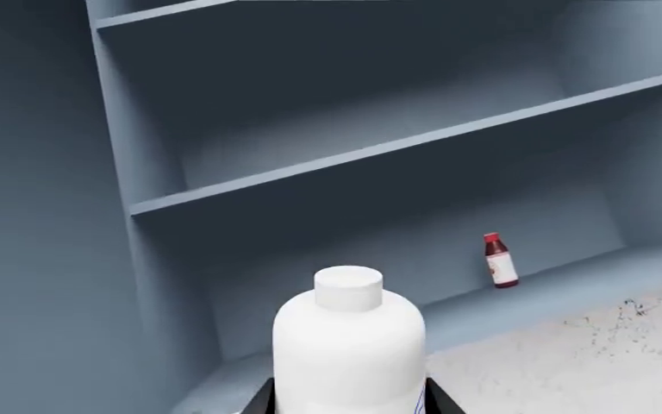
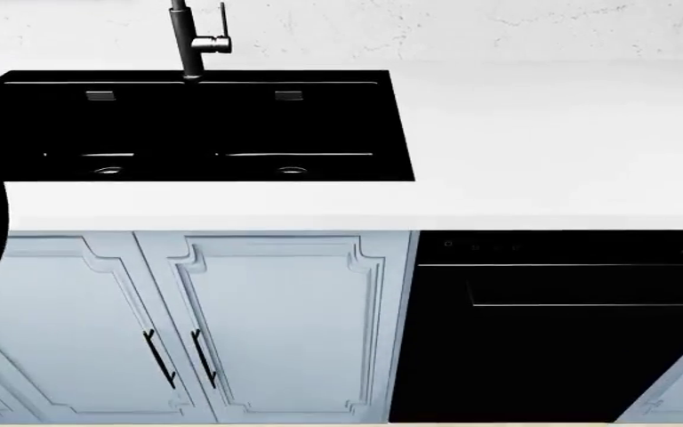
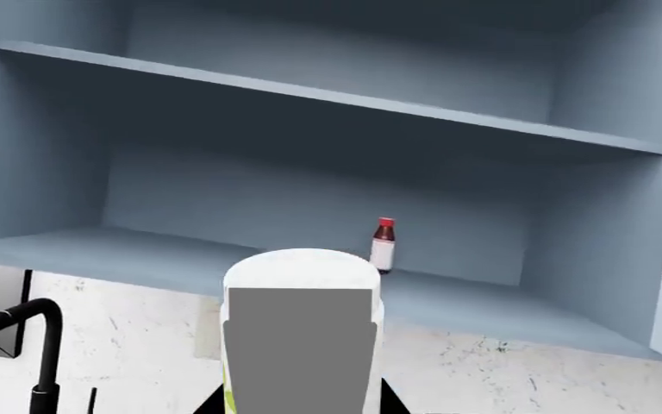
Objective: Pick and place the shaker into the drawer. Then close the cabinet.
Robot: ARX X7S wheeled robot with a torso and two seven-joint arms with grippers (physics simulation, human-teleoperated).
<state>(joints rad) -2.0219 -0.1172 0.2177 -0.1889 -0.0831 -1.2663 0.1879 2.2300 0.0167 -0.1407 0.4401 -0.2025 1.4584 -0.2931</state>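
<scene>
Behind the white bottle (image 1: pixel 348 345), on the lowest shelf (image 1: pixel 538 289), a small red-capped shaker (image 1: pixel 499 260) stands upright, ahead of both wrists; both grippers are closed on objects.

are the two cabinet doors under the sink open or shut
Shut: in the head view both panelled cabinet doors sit flush under the sink, handles side by side.
</scene>
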